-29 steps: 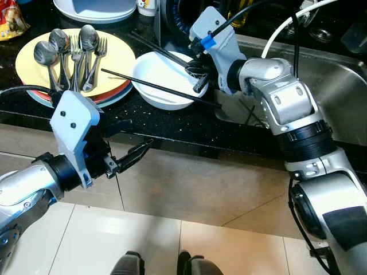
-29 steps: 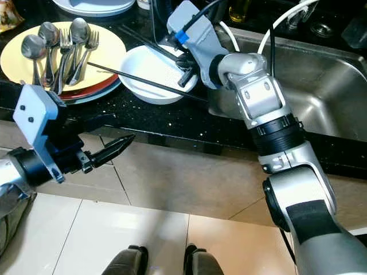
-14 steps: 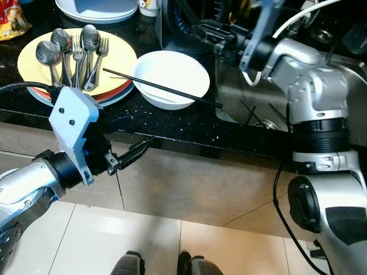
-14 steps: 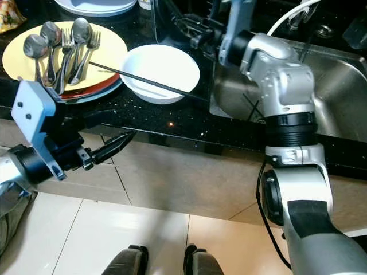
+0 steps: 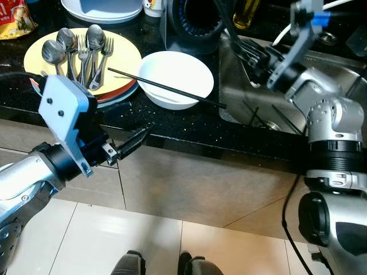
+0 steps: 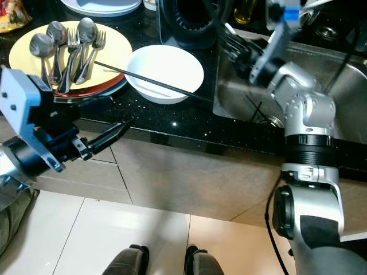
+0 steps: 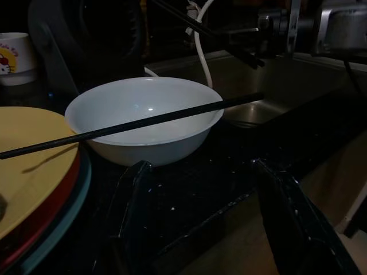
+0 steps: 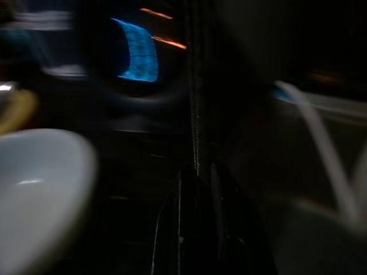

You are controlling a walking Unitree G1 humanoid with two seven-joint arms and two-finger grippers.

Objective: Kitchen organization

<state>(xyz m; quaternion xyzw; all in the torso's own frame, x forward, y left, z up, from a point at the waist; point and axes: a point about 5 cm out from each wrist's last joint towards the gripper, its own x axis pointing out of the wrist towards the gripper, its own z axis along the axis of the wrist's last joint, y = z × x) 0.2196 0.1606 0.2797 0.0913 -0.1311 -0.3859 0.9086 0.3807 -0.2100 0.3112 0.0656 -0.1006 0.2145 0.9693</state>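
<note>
The right gripper (image 5: 243, 52) hangs over the sink's (image 5: 338, 86) left rim, its fingers pinched on a black chopstick (image 8: 194, 86) that stands up between them in the right wrist view. A second chopstick (image 5: 166, 89) lies across the white bowl (image 5: 178, 77) near the counter's (image 5: 172, 123) front edge, one tip over the counter beside the sink, the other toward the yellow plate (image 5: 123, 54) holding spoons and forks (image 5: 80, 51). The left gripper (image 5: 135, 143) waits below the counter's front edge, jaws nearly closed and empty. The step in hand looks like carrying one chopstick to the sink. Next, the right gripper must let it go, then come over the bowl and pinch the remaining stick.
</note>
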